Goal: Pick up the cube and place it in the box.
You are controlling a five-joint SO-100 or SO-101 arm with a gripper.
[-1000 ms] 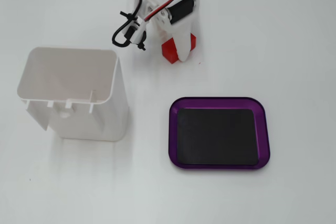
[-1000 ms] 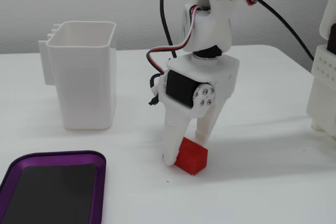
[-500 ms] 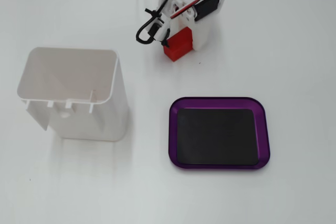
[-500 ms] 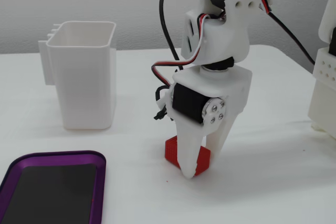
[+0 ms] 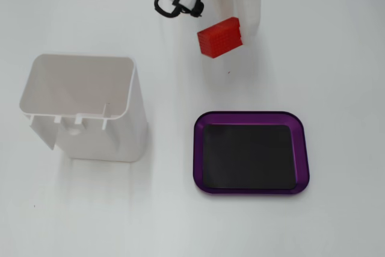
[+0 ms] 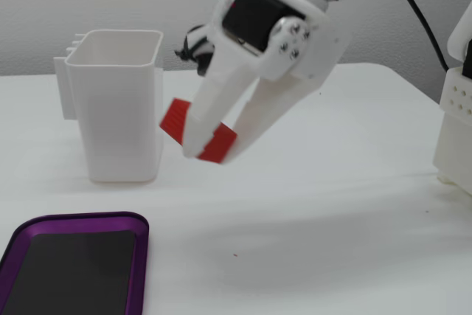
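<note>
- The white gripper (image 6: pixel 210 154) is clamping the red cube (image 6: pixel 175 121) between its fingers, holding it clear above the worktop near the far edge.
- The purple box (image 5: pixel 251 152) is sitting nearer the front edge, with the white container (image 5: pixel 84 106) beside it.

One fixed view looks straight down on the white table (image 5: pixel 337 58) from above, taking in the whole work area, with the arm entering at the top edge. The other stands above table height, looking down at a slant, close in, facing the arm side-on. Both share the purple box (image 5: pixel 251 116) (image 6: pixel 74 220) and the tall white container (image 5: pixel 84 106) (image 6: pixel 122 105).
</note>
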